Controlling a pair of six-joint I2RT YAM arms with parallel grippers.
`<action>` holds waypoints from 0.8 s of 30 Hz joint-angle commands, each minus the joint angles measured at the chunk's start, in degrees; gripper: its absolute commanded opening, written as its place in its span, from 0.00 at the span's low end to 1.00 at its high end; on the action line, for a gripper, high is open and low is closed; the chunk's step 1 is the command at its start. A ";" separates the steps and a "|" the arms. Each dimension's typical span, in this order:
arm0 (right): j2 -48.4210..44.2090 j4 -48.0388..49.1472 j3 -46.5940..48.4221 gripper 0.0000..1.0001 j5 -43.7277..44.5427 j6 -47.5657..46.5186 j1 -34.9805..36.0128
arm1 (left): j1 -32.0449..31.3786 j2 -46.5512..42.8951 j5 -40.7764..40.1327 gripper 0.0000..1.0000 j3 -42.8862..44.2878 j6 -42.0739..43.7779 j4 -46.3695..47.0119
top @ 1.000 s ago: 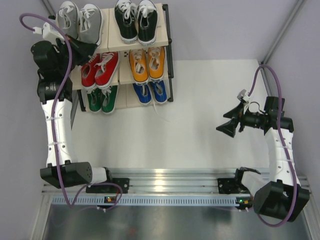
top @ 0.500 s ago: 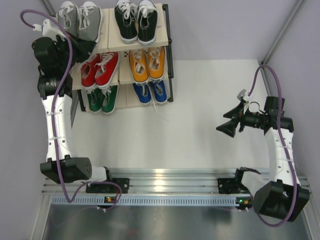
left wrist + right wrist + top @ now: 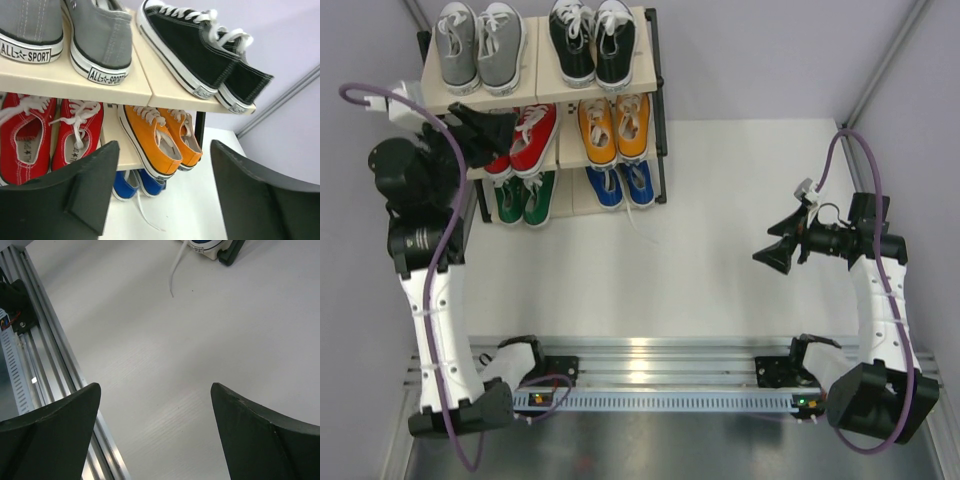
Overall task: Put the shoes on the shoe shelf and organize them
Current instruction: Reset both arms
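All six pairs sit on the shoe shelf (image 3: 544,70), upper left of the top view: grey pair (image 3: 478,45) and black pair (image 3: 592,38) on the top board, red pair (image 3: 525,135) and orange pair (image 3: 613,127) on the middle, green pair (image 3: 525,198) and blue pair (image 3: 622,183) on the bottom. Pairs are side by side with heels toward the arms, and no shoe is on the table (image 3: 740,180). Judged from this, the task looks basically done; the only thing left is maybe tidying, since a loose white lace (image 3: 640,225) from the blue pair trails onto the table. The left arm runs up the left edge of the frame with its wrist bent toward the shelf. The left gripper (image 3: 488,132) is at the middle tier, overlapping the left red shoe from above, and the wrist view shows its fingers apart with nothing between them. The right arm is folded at right of frame. The right gripper (image 3: 775,250) points left over bare table, well apart from the shelf, jaws wide and empty.
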 commanded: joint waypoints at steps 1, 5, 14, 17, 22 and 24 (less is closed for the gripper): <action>-1.55 3.08 0.39 0.92 1.06 0.26 -0.92 | 0.09 -8.57 0.20 0.81 -9.23 5.65 1.13; -2.61 5.54 -0.13 0.93 3.61 2.62 -1.18 | 0.09 -21.55 1.34 0.84 -25.24 8.30 1.66; -6.47 16.88 -2.24 1.00 16.26 13.26 -1.27 | 0.00 -34.07 3.28 0.87 -51.36 9.27 3.16; -8.58 20.47 -3.38 0.99 22.14 16.67 -1.27 | 0.01 -35.13 3.37 0.87 -53.92 9.71 3.24; -12.63 27.51 -5.93 0.99 35.06 24.07 -1.53 | 0.00 -35.57 0.91 0.89 -54.11 9.80 2.11; -13.07 27.52 -6.02 0.99 37.96 25.13 -1.62 | 0.00 -36.09 -0.24 0.89 -53.93 10.15 0.53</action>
